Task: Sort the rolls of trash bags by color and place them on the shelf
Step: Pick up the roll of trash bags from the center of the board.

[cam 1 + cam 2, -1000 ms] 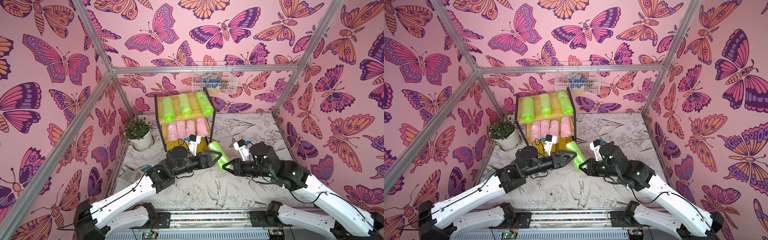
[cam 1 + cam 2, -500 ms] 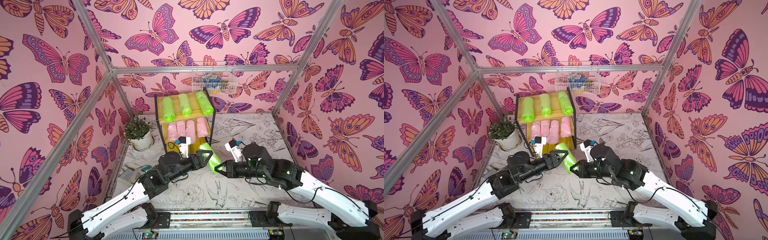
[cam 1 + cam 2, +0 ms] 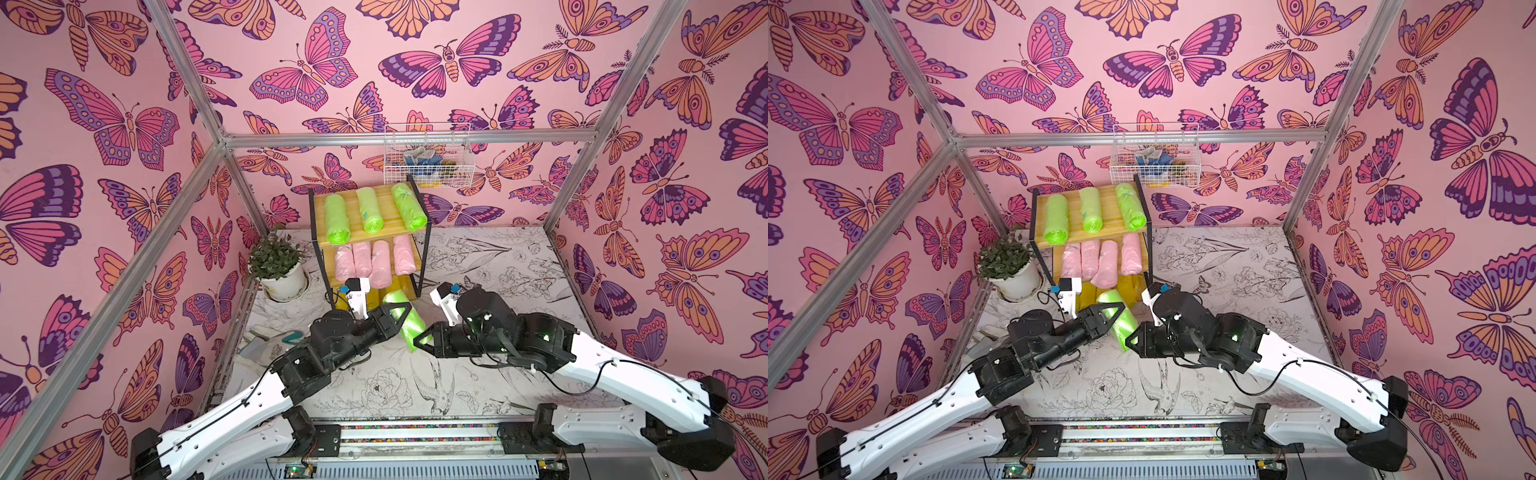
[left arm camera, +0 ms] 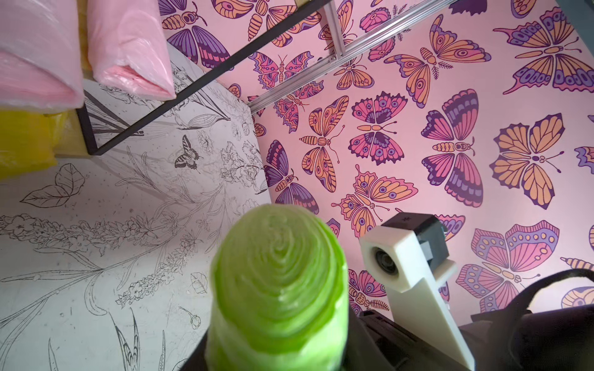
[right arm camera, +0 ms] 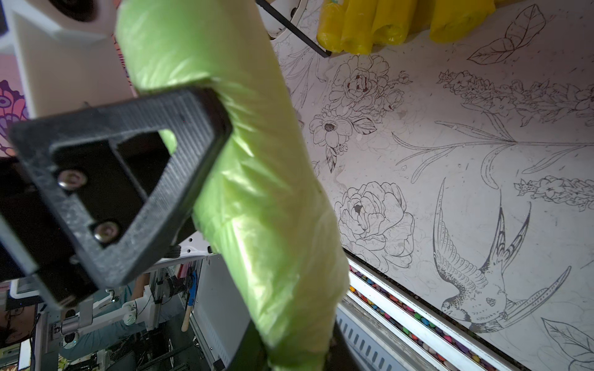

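A lime green roll hangs tilted above the table in front of the shelf. It is gripped from both sides. My left gripper is shut on its upper half, and one black left finger presses into the plastic. My right gripper is closed on the lower end. Three green rolls lie on the shelf's top board and several pink rolls on the middle one. Yellow rolls lie on the lowest board, partly hidden in both top views.
A potted plant stands left of the shelf. A white wire basket hangs on the back wall above it. Grey and teal scraps lie at the table's left edge. Aluminium cage posts frame the workspace.
The right gripper carried the green roll leftward. The left gripper, wide open before, moved in and closed on the roll's upper half.
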Robot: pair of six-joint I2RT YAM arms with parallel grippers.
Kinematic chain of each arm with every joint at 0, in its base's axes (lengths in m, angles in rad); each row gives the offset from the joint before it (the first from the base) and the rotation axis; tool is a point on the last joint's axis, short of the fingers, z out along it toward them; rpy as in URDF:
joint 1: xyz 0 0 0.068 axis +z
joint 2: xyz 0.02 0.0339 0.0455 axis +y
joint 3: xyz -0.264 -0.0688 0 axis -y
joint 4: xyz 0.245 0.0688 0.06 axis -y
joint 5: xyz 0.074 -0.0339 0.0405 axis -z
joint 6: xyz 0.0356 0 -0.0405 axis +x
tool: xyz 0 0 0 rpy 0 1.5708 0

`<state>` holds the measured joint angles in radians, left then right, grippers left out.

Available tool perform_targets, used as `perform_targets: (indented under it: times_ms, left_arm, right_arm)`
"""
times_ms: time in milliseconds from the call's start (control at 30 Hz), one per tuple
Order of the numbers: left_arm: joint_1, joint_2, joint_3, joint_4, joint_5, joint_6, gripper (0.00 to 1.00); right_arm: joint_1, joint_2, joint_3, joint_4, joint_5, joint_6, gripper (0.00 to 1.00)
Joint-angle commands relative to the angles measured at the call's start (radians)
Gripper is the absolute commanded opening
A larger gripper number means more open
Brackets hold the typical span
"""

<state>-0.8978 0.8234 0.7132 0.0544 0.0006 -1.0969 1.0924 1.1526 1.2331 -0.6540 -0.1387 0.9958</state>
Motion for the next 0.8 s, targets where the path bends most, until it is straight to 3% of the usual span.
perform_targets:
  times_ms: [0, 33, 167, 500, 767]
  left_arm:
    - [-0.006, -0.015, -0.009, -0.046, 0.016, 0.004, 0.0]
    - [-0.004, -0.019, -0.01, -0.053, 0.016, 0.001, 0.0]
    - [0.002, -0.026, -0.01, -0.067, 0.013, -0.022, 0.0]
    - [0.04, -0.01, -0.027, -0.096, 0.028, -0.179, 0.0]
    - [0.052, -0.016, -0.032, -0.116, 0.041, -0.214, 0.0]
  right_arm:
    - [0.013, -0.009, 0.061, -0.007, 0.052, -0.037, 0.54]
    - [0.014, -0.017, 0.064, -0.022, 0.056, -0.049, 0.61]
    - [0.014, -0.073, 0.045, -0.037, 0.078, -0.087, 0.72]
    - [0.017, -0.15, -0.163, 0.188, 0.101, -0.052, 0.78]
    - [0.02, -0.069, -0.13, 0.189, 0.073, -0.062, 0.79]
